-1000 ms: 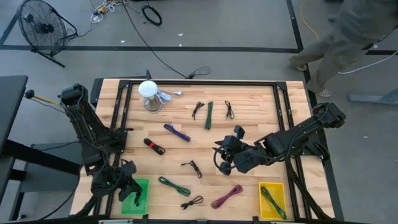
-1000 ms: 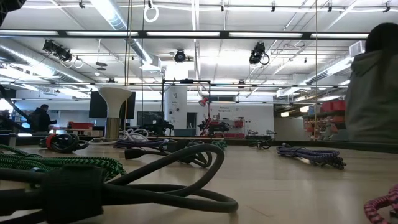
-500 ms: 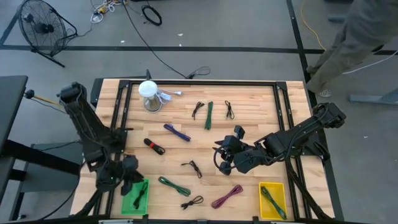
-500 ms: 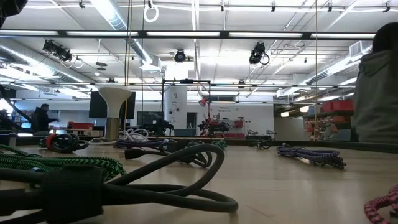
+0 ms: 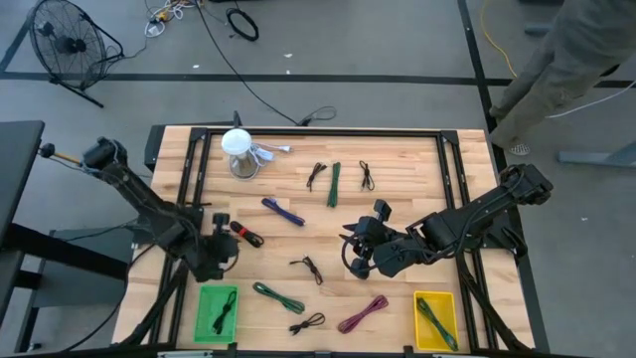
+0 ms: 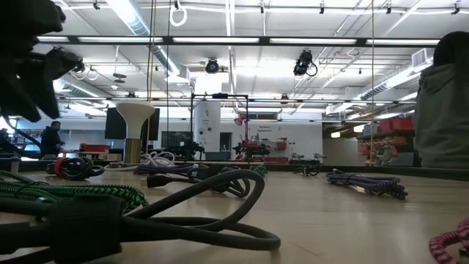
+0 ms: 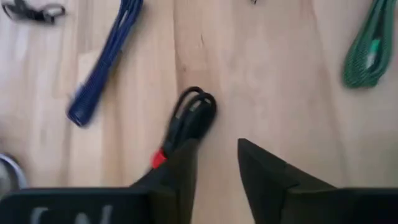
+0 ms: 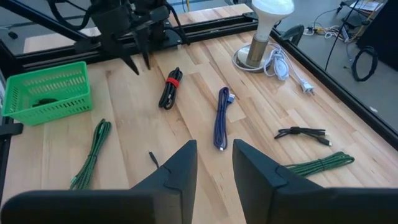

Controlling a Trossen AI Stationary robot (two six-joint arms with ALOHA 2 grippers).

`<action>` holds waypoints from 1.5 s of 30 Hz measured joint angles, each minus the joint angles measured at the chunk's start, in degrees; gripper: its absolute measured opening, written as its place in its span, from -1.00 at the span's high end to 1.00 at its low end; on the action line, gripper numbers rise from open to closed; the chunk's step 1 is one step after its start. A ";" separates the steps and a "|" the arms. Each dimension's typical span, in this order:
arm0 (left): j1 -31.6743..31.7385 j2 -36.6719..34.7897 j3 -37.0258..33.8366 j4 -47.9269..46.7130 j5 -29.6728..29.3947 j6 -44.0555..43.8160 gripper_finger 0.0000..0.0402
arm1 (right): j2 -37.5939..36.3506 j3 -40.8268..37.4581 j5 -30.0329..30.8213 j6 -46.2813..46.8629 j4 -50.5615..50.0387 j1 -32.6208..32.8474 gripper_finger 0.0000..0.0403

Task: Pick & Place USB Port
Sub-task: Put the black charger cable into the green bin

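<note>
A black cable bundle with a red tie (image 5: 246,234) (image 7: 194,118) lies flat on the wooden table. My left gripper (image 5: 219,251) (image 7: 216,144) hovers open just beside its near-left end, fingers slanting down, touching nothing; it also shows in the right wrist view (image 8: 138,65). A green basket (image 5: 216,311) (image 8: 46,93) at the near left holds a black cable. My right gripper (image 5: 350,254) (image 8: 214,146) hangs open above the table's middle with nothing between its fingers. A blue cable (image 5: 283,211) (image 7: 102,62) lies farther back.
Loose cable bundles are spread over the table: green (image 5: 278,296), black (image 5: 307,323), pink (image 5: 363,313), small black (image 5: 307,268). A yellow bin (image 5: 434,318) sits near right. A white lamp (image 5: 238,151) stands far left. A person (image 5: 566,60) stands beyond the far right corner.
My left gripper has left the spot over the green basket and swung toward the table's far edge and middle, rolling its wrist, until it reached the black-and-red cable. A black cable stays lying in the basket. The person at the far right has shifted slightly.
</note>
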 joint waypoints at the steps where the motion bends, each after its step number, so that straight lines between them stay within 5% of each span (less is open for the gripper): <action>1: 1.14 0.00 0.00 -0.15 0.09 2.74 0.28 | 0.00 0.00 -0.01 0.02 0.00 0.00 0.49; 10: 8.79 1.10 -0.68 2.65 0.45 12.28 -0.12 | 0.00 -0.07 -0.02 0.17 2.48 0.00 0.49; 25: 19.48 12.21 -0.85 6.09 11.71 19.80 -0.02 | 0.46 -0.11 -0.04 -0.04 3.70 0.00 0.49; 33: 23.66 18.06 -0.68 8.26 13.17 22.23 -0.01 | 0.46 -0.11 -0.22 -0.02 3.94 0.00 0.49; 37: 25.15 19.32 -0.55 8.11 15.77 20.64 0.19 | 0.46 -0.11 -0.24 -0.02 3.94 0.00 0.49; 41: 25.05 18.40 0.10 7.09 15.37 18.92 0.78 | 0.46 -0.11 -0.24 -0.02 3.94 0.00 0.49; 45: 25.09 16.25 0.74 5.47 16.16 12.87 0.78 | 0.46 -0.64 -0.22 -0.02 4.19 0.00 0.49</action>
